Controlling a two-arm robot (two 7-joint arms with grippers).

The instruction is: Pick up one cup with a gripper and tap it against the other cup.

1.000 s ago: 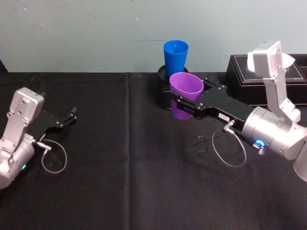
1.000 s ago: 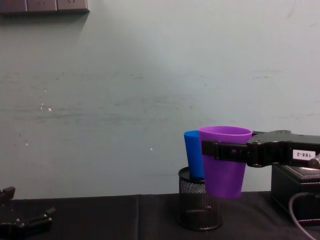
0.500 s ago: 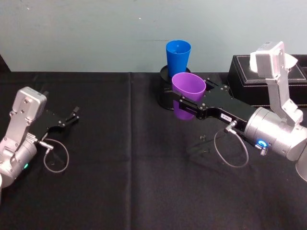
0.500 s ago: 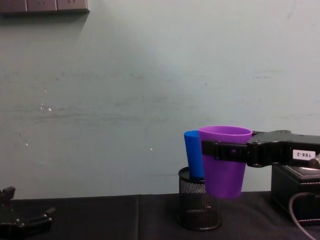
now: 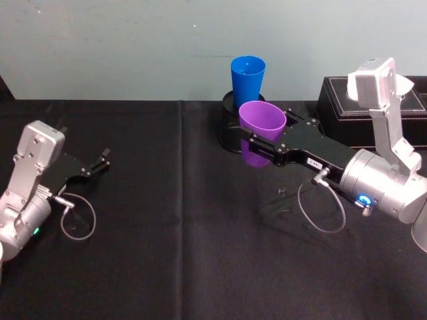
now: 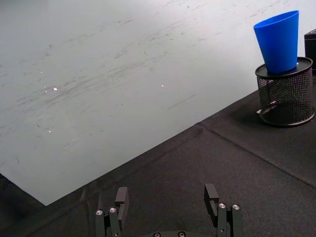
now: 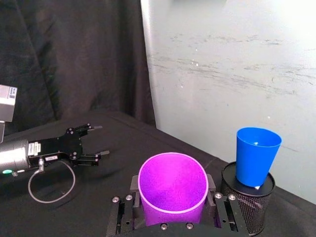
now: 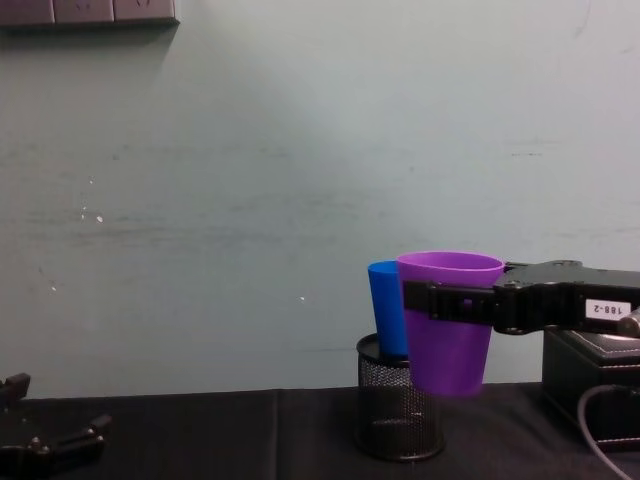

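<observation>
white label (image 8: 607,309) on right pincer (image 8: 418,300), reading 188-2

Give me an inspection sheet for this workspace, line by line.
Surface: table under black cloth, flat.
Job's things: purple cup held off the table, upright; blue cup stands upright on the upturned mesh pen holder; the cups appear apart.
Clutter: black box at rear right.
Grippers: right gripper shut on the purple cup; left gripper open, low at the left.
Cables: left wrist cable and right wrist cable, each a loose loop.
Surroundings: pale wall.
</observation>
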